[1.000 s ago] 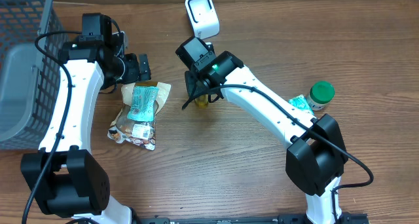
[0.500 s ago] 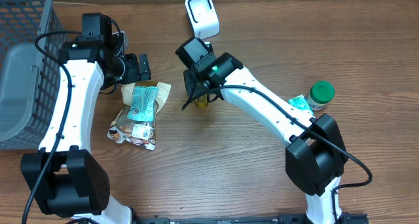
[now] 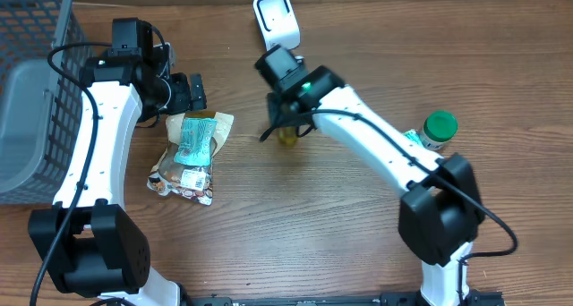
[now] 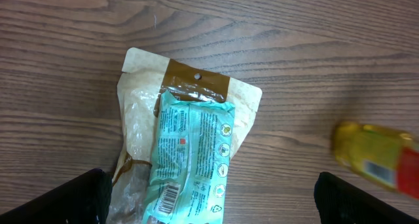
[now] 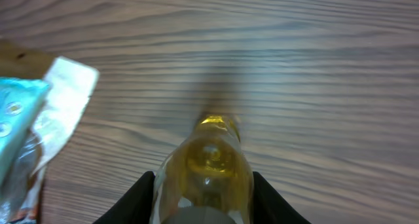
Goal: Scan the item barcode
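Overhead: right gripper (image 3: 285, 127) low over the table (image 3: 358, 234), a little in front of the white scanner (image 3: 276, 20) and apart from it. A yellow bottle (image 3: 287, 138) sits in its jaws. Right wrist view confirms this: both fingers (image 5: 141, 198) press against the sides of the bottle, so it is gripped, jaws part closed around it. Bottle base is at or close to the wood; contact cannot be told.

Left gripper (image 3: 192, 93) spread fully wide and holding nothing, hanging over the top edge of a tan pouch (image 4: 196, 86). A teal packet (image 4: 190, 158) lies on the pouch, with a barcode near its lower end. Bottle shows blurred at the right edge of the left wrist view.

Green-lidded jar (image 3: 439, 127) at far right, well apart. Grey basket (image 3: 27, 91) at far left.
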Robot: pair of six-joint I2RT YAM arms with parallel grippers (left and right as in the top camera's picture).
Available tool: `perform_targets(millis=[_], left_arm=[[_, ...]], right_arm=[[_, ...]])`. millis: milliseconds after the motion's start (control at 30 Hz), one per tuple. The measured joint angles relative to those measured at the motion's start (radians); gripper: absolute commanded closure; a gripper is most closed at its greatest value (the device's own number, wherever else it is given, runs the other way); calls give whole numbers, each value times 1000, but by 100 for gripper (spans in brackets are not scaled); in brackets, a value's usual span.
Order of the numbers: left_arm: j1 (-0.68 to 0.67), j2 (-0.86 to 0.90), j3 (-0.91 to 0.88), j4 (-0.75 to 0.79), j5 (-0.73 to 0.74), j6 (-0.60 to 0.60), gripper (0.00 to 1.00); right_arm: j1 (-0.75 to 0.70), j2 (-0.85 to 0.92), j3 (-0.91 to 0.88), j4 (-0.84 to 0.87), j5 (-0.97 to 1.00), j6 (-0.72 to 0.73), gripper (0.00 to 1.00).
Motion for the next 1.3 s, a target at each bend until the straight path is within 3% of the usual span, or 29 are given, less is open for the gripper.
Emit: perform_targets(millis=[367, 567, 833, 1033, 1167, 1300], left_arm=[[0, 0, 0, 0, 0, 0, 0], [0, 0, 0, 0, 0, 0, 1], [0, 0, 0, 0, 0, 0, 0], [0, 0, 0, 0, 0, 0, 0], [0, 0, 0, 0, 0, 0, 0], [0, 0, 0, 0, 0, 0, 0]], right_arm=[[-146, -139, 0, -126, 3, 0, 65], [-148, -139, -16, -55, -1, -1, 59], [-147, -139, -203, 136, 0, -1, 53], [-147, -139, -242, 175, 0, -4, 27], [-147, -139, -238, 196, 0, -38, 0], [-147, -139, -210, 266, 1, -162, 0]])
